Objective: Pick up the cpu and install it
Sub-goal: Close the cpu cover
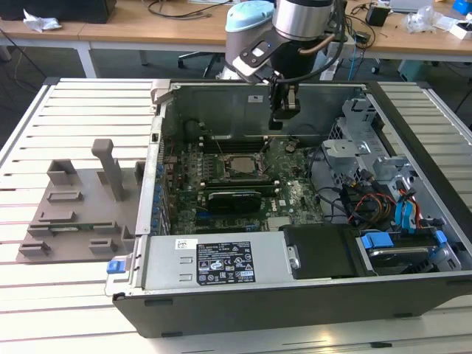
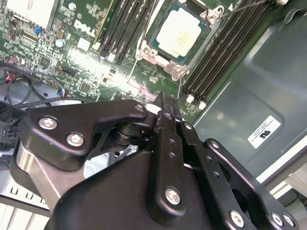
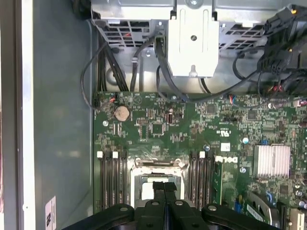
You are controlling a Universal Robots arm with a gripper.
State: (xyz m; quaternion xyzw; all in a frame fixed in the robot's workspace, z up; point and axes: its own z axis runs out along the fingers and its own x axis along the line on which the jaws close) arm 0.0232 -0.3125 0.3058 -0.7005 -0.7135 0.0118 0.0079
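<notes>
Motherboard (image 3: pixel 158 125), closed fingers (image 3: pixel 159 194) half hiding cpu (image 3: pixel 145 190)

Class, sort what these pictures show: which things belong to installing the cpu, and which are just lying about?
Belong to the job:
- cpu, lying in its socket frame
- gripper, jaws shut, poised over the socket

Just lying about:
- grey plastic tray outside the case
- power supply
- coin battery
- heat sink

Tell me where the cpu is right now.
The cpu lies in its socket on the motherboard, between the two banks of memory slots; in the exterior view that is mid-case, lower and to that view's left of the tool.
</notes>
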